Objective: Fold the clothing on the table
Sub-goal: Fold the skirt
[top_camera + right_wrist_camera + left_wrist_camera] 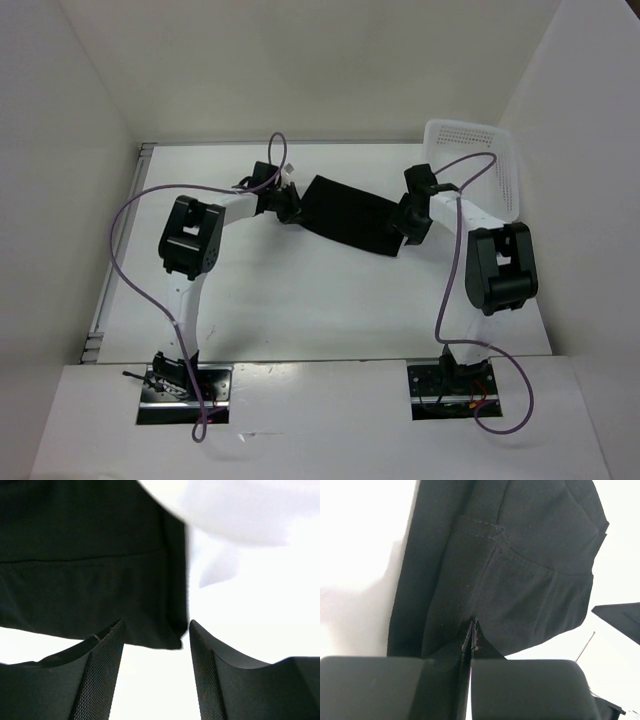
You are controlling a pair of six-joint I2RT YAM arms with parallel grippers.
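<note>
Black matte clothing [348,215], lightly creased

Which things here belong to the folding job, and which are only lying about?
For the job: black clothing, table, left gripper pinching the clothing, right gripper open at its corner.
Lying about: white perforated basket at the table's far right corner.

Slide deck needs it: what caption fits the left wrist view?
Left gripper shut on the edge of the black clothing, white table behind.
</note>
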